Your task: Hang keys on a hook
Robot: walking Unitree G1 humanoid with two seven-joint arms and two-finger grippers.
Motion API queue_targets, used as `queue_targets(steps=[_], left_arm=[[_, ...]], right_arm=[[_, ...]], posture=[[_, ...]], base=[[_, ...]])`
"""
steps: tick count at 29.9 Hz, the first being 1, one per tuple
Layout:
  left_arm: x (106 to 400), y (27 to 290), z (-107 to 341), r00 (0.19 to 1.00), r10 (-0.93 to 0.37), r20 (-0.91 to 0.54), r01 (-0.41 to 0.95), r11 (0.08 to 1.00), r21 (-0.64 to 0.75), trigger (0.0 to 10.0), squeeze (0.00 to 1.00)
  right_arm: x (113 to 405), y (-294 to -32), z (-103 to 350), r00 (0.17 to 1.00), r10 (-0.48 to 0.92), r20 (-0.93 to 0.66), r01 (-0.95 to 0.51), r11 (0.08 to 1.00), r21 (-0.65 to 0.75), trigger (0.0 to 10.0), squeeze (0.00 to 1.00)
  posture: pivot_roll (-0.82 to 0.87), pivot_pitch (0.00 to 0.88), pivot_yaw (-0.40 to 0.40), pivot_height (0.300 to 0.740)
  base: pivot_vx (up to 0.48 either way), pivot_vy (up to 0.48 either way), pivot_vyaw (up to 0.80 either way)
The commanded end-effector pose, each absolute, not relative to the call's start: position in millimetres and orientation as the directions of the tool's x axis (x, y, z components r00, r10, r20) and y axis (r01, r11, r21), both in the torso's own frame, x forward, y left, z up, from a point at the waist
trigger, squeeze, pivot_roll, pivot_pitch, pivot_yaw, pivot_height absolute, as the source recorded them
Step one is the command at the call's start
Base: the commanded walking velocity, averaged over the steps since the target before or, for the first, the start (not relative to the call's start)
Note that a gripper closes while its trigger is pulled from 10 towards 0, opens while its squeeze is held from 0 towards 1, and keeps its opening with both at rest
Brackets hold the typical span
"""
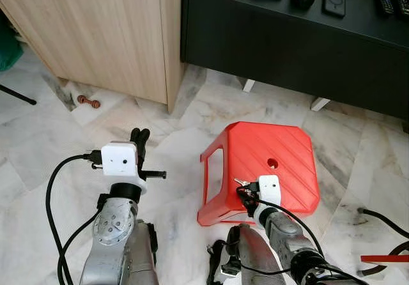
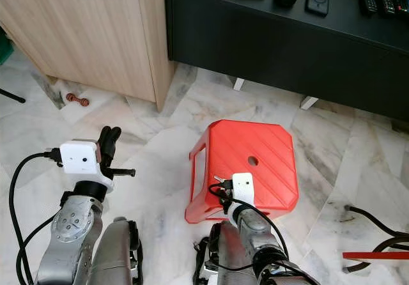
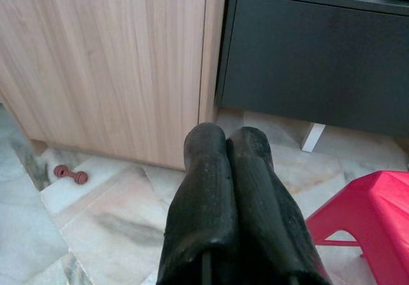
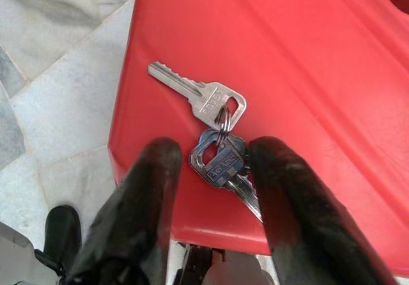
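Scene: a marble-tiled floor [image 1: 51,138] in a home, with a red plastic stool [image 1: 275,154] standing before a black cabinet [image 1: 287,42] and a light wooden cupboard [image 1: 102,36].
Keys: a small bunch of silver keys [image 4: 217,128] on a ring lies flat on the stool's top, near the edge closest to the robot (one key points away from the ring, the others are stacked together).
Right gripper: the right gripper [image 4: 214,163] hangs low over that edge with its two black fingers spread apart, one on each side of the stacked keys; whether the fingers touch the keys cannot be told.
Left gripper: the left gripper [image 3: 227,170] is raised over the bare floor to the stool's left, its fingers pressed together and holding nothing, pointing toward the cupboard.
Elsewhere: a small reddish-brown dumbbell-shaped object [image 1: 89,101] lies on the floor by the cupboard's base; assorted dark items sit on the cabinet top.
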State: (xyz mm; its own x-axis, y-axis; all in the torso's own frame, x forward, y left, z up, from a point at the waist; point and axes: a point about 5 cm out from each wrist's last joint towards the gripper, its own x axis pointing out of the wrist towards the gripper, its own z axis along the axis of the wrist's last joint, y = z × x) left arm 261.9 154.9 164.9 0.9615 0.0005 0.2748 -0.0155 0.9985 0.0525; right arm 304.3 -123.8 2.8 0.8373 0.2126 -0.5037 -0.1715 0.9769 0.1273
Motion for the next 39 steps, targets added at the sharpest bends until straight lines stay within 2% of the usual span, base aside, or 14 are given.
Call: queue_targets(steps=[1, 2, 22, 23, 24, 25, 26, 27, 28, 30, 31, 34, 36, 39], left_arm=[[257.3, 153.2, 159.3, 0.968, 0.003, 0.250, -0.017, 0.998, 0.055, 10.0, 0.00], [257.1, 152.8, 159.4, 0.968, 0.002, 0.251, -0.016, 0.998, 0.055, 10.0, 0.00], [255.1, 152.2, 158.3, 0.968, 0.002, 0.250, -0.017, 0.998, 0.059, 10.0, 0.00], [254.8, 152.1, 158.1, 0.968, 0.002, 0.249, -0.017, 0.998, 0.059, 10.0, 0.00], [254.5, 152.1, 158.1, 0.969, 0.002, 0.249, -0.017, 0.998, 0.059, 10.0, 0.00], [254.1, 152.0, 157.9, 0.969, 0.001, 0.248, -0.016, 0.998, 0.059, 10.0, 0.00], [254.1, 151.9, 157.8, 0.969, 0.001, 0.248, -0.016, 0.998, 0.058, 10.0, 0.00], [254.1, 151.9, 157.8, 0.969, 0.001, 0.248, -0.016, 0.998, 0.058, 10.0, 0.00], [254.5, 151.9, 157.5, 0.969, 0.001, 0.247, -0.016, 0.998, 0.058, 10.0, 0.00], [254.6, 151.8, 157.8, 0.969, 0.001, 0.247, -0.016, 0.998, 0.060, 10.0, 0.00], [254.2, 152.0, 158.5, 0.968, 0.003, 0.249, -0.018, 0.998, 0.059, 10.0, 0.00], [253.2, 152.1, 158.8, 0.968, 0.004, 0.250, -0.019, 0.998, 0.058, 10.0, 0.00], [251.4, 151.3, 158.1, 0.969, 0.002, 0.247, -0.017, 0.998, 0.058, 10.0, 0.00], [250.3, 150.6, 156.4, 0.971, 0.001, 0.241, -0.015, 0.998, 0.056, 10.0, 0.00]], right_arm=[[290.8, -129.3, -11.3, 0.811, 0.194, -0.553, -0.146, 0.981, 0.130, 7.8, 0.00], [291.4, -129.8, -10.6, 0.815, 0.190, -0.548, -0.140, 0.981, 0.131, 10.0, 0.00], [294.6, -125.4, -6.4, 0.832, 0.210, -0.513, -0.151, 0.976, 0.154, 10.0, 0.00], [294.1, -125.7, -6.9, 0.832, 0.209, -0.514, -0.150, 0.977, 0.154, 4.9, 0.00], [293.9, -125.9, -7.1, 0.832, 0.208, -0.515, -0.149, 0.977, 0.155, 4.9, 0.00], [292.9, -126.8, -8.2, 0.830, 0.203, -0.519, -0.145, 0.978, 0.151, 3.3, 0.00], [292.5, -127.2, -8.6, 0.830, 0.201, -0.521, -0.143, 0.978, 0.150, 2.6, 0.00], [292.5, -127.2, -8.6, 0.830, 0.201, -0.521, -0.143, 0.978, 0.150, 2.6, 0.00], [292.3, -127.3, -8.9, 0.829, 0.200, -0.522, -0.141, 0.978, 0.151, 1.6, 0.00], [292.0, -127.4, -9.1, 0.829, 0.198, -0.523, -0.137, 0.979, 0.154, 1.5, 0.00], [291.7, -127.1, -9.4, 0.829, 0.198, -0.522, -0.137, 0.979, 0.154, 0.9, 0.00], [291.1, -126.5, -9.8, 0.830, 0.198, -0.522, -0.136, 0.978, 0.155, 1.0, 0.00], [290.5, -125.8, -10.2, 0.830, 0.198, -0.521, -0.135, 0.978, 0.157, 0.1, 0.00], [290.5, -125.2, -10.1, 0.831, 0.197, -0.520, -0.132, 0.978, 0.159, 0.5, 0.00]], posture=[[0.21, 0.408, -0.196, 0.647], [0.21, 0.409, -0.197, 0.647], [0.21, 0.415, -0.197, 0.647], [0.21, 0.416, -0.196, 0.647], [0.21, 0.417, -0.196, 0.647], [0.21, 0.417, -0.196, 0.647], [0.21, 0.417, -0.196, 0.647], [0.21, 0.417, -0.196, 0.647], [0.21, 0.417, -0.196, 0.647], [0.21, 0.422, -0.197, 0.647], [0.21, 0.424, -0.196, 0.647], [0.21, 0.430, -0.196, 0.647], [0.21, 0.433, -0.195, 0.647], [0.20, 0.436, -0.194, 0.647]], base=[[0.000, 0.000, 0.00], [0.000, 0.000, 0.00], [0.000, 0.000, 0.00], [0.000, 0.000, 0.00], [0.000, 0.000, 0.00], [0.000, 0.000, 0.00], [0.000, 0.000, 0.00], [0.000, 0.000, 0.00], [0.000, 0.000, 0.00], [0.000, 0.000, 0.00], [0.000, 0.000, 0.00], [0.000, 0.000, 0.00], [0.000, 0.000, 0.00], [0.000, 0.000, 0.00]])
